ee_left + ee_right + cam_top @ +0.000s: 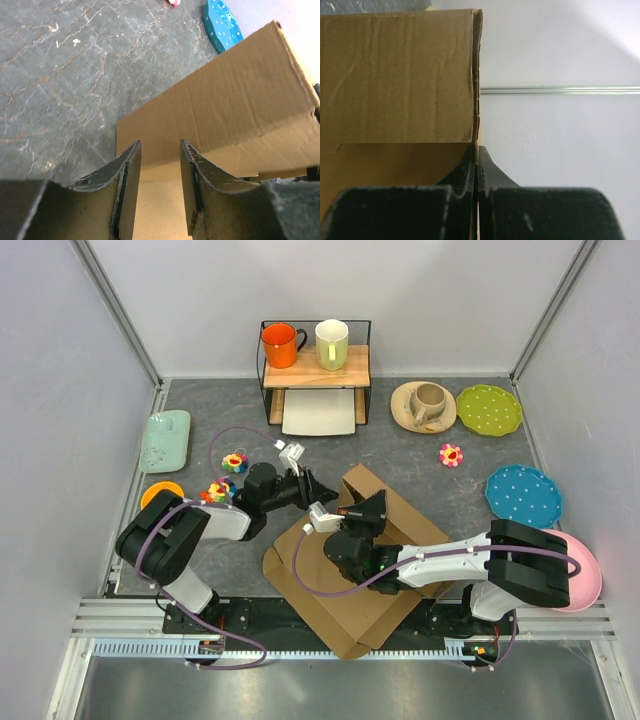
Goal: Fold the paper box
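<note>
The brown cardboard paper box [345, 612] lies mostly flat at the table's near middle, with one long flap [358, 480] raised. My right gripper [375, 506] is shut on that flap's edge. In the right wrist view the fingers [477, 152] pinch the cardboard [395, 75], which stands to the left. My left gripper [320, 486] is open and empty just left of the raised flap. In the left wrist view its gap [160, 147] faces the flap [225, 100], with flat cardboard beneath the fingers.
At the back, a wire rack [315, 365] holds an orange mug [282, 343] and a pale mug [332, 343] above a white tray [320, 412]. Cup on saucer [428, 403], green plate [489, 409], blue plate [523, 494] and pink plate [585, 575] are at the right. A mint dish [165, 438], orange dish [162, 493] and flower toys [235, 461] are at the left.
</note>
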`<action>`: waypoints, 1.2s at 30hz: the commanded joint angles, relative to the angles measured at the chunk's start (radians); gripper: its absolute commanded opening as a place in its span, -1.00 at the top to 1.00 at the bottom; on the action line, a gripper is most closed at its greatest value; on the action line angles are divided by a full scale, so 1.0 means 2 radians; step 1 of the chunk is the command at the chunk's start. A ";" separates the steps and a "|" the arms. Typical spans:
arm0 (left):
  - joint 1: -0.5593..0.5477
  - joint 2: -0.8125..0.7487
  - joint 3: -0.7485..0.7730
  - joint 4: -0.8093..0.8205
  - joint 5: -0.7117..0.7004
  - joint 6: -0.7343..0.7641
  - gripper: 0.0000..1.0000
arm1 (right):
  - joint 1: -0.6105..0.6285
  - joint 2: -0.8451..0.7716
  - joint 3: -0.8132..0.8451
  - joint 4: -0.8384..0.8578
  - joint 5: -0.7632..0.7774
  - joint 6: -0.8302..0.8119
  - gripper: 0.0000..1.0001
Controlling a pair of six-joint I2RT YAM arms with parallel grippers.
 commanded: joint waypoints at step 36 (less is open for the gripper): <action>-0.038 0.043 -0.028 0.233 -0.086 0.098 0.13 | 0.020 -0.004 0.068 -0.102 -0.033 0.087 1.00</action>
